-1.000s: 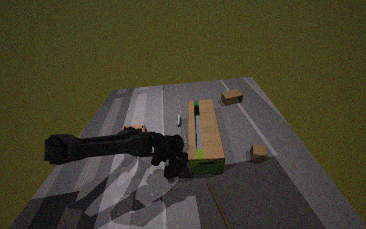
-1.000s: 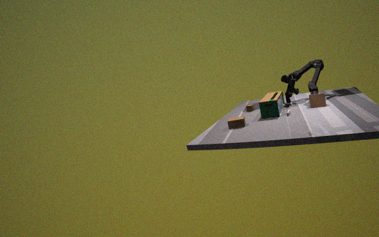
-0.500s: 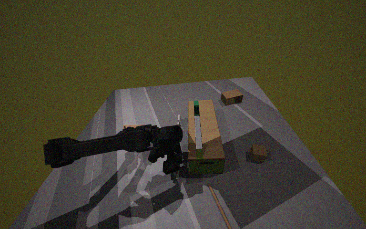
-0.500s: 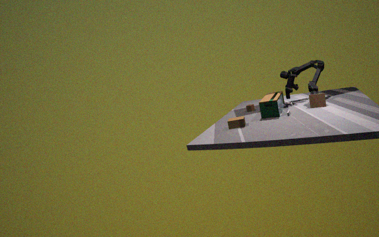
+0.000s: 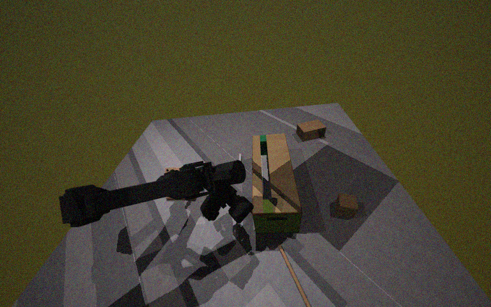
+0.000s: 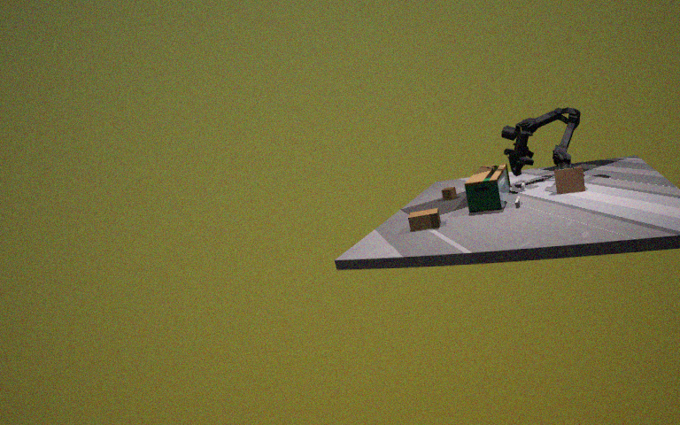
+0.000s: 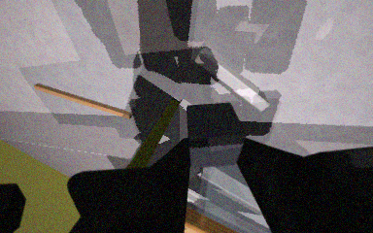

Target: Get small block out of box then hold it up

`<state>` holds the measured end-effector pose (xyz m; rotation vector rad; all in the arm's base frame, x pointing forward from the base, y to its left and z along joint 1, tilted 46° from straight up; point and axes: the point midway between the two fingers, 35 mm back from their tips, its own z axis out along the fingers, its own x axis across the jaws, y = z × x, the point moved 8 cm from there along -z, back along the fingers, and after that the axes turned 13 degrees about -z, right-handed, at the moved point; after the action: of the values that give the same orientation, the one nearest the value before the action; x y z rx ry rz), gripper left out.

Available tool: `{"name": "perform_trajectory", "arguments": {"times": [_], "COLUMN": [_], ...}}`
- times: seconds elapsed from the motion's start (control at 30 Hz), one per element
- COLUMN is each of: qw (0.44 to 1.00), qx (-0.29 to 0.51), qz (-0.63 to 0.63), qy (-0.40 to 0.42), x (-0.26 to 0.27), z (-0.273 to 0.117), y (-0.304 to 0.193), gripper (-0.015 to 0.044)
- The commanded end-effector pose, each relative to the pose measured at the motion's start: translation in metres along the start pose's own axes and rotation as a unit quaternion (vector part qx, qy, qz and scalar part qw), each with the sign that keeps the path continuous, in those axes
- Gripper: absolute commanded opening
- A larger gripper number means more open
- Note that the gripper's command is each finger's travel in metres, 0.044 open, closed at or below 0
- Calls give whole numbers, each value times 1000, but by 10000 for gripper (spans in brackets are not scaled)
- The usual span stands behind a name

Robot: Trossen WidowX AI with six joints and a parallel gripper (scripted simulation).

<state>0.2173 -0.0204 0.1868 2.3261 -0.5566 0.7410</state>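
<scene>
The tan-topped box [image 5: 279,148] [image 6: 483,199] stands upright, with a dark green end in the exterior view and a lime patch at its opposite end. A slot runs along its top. My gripper [image 6: 516,172] [image 7: 209,141] is shut on a small dark block [image 7: 211,123], which sits between the fingertips in the wrist view. The fingers hang above the table, in front of the clear side near the lime-marked end. Their lateral gap to the box is hard to judge. The block is hidden in dark fingers in the top and exterior views.
A thin wooden stick [image 5: 295,277] [image 7: 83,101] lies off the lime-marked end. Two brown blocks [image 5: 311,130] [image 5: 346,205] lie behind the box. A brown carton [image 6: 569,180] stands near the arm base. A small white piece [image 5: 240,157] [image 6: 517,202] stands before the clear side.
</scene>
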Motion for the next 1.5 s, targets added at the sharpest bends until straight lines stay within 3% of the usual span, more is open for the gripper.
{"name": "perform_trajectory", "arguments": {"times": [0.0, 0.33, 0.7, 1.07, 1.47], "qw": [995, 952, 856, 713, 513], "qx": [-3, -9, -14, -18, -21], "qz": [-99, -305, -517, -700, -857], "qy": [-2, -8, -15, -23, -33], "x": [0, -2, -4, -6, -8], "z": [-3, -9, -16, -24, -32], "y": [-3, -8, -12, -17, -21], "gripper": [0, 0, 0, 0, 0]}}
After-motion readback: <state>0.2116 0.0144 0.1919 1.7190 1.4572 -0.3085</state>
